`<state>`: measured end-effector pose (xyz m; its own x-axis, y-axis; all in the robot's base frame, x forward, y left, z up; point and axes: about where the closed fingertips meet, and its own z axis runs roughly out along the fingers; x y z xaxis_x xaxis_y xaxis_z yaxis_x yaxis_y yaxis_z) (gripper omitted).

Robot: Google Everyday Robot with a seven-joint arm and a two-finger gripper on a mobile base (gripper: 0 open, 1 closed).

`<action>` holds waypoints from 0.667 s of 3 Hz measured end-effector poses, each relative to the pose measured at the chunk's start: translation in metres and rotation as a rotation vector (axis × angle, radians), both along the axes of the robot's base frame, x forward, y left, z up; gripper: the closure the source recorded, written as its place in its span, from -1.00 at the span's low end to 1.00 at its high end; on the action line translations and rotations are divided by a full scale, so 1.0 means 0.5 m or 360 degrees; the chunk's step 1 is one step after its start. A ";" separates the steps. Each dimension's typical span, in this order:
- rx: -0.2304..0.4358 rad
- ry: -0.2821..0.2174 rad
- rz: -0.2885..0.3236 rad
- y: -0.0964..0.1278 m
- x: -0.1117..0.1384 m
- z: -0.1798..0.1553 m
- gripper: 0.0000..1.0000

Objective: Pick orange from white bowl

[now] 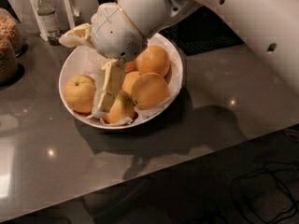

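Observation:
The white bowl sits on the grey counter, lined with crumpled white paper and holding several oranges. The yellowish-orange orange, with dimpled skin and a small stem dimple, lies at the bowl's left side. Smoother, deeper-orange ones fill the middle and right. My gripper points down into the bowl, just right of the yellowish orange and in front of the middle fruit. The white arm reaches in from the upper right and hides the bowl's back.
A small bottle stands at the back left beside a white upright holder. Jars of grain stand at the far left. A dark mat lies behind the bowl on the right. The counter's front edge runs across below, with cables on the floor.

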<state>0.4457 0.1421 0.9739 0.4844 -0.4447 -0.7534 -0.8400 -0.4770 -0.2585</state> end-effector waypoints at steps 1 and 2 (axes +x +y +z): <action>0.0000 0.0000 0.0000 0.000 0.000 0.000 -1.00; -0.0039 0.0044 0.0025 -0.006 0.014 -0.025 -1.00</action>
<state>0.4528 0.1389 0.9616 0.4708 -0.4560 -0.7553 -0.8390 -0.4960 -0.2235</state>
